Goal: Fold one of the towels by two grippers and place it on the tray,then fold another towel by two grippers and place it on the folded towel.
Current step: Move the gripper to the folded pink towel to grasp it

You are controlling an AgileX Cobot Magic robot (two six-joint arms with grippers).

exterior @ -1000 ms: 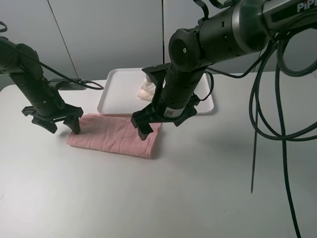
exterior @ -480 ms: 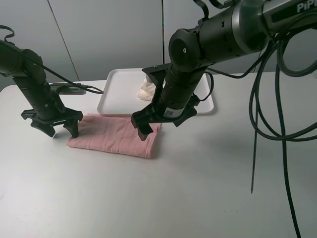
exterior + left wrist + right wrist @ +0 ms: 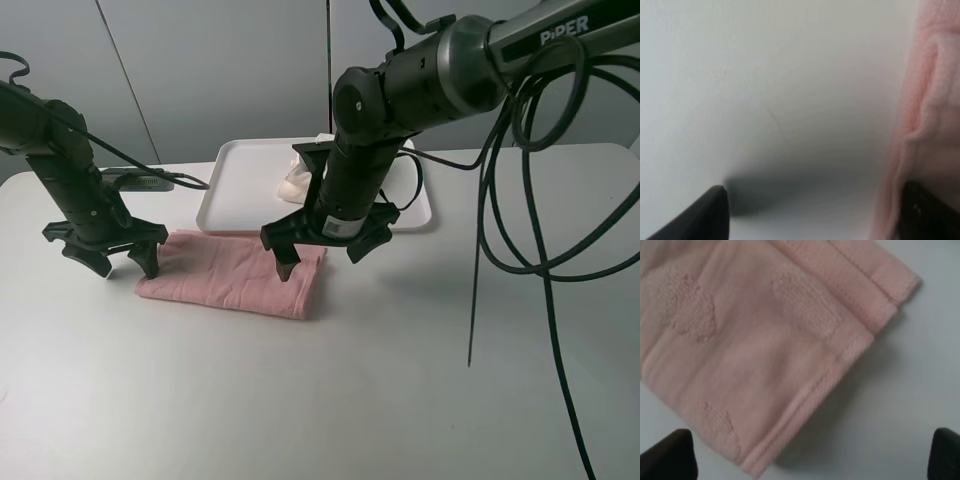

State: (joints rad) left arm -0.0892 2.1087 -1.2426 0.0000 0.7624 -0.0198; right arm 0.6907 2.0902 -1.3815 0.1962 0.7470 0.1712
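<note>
Pink terry: the pink towel (image 3: pixel 235 275) lies folded on the worktop (image 3: pixel 400 380), just in front of the tray (image 3: pixel 235 165). The cream-white towel (image 3: pixel 297 183) sits on the tray, mostly hidden behind my right arm. My left hand (image 3: pixel 125 265) hangs spread at one short end and my right hand (image 3: pixel 322 262) spread over the other, I judge so both ends can lift together.

My left wrist view is blurred: one fingertip (image 3: pixel 705 215) is over bare worktop, the other at the hem.

My right wrist view shows the layered corner. My dark fingertips (image 3: pixel 670 455) are cut off at the edge and pinch nothing.
</note>
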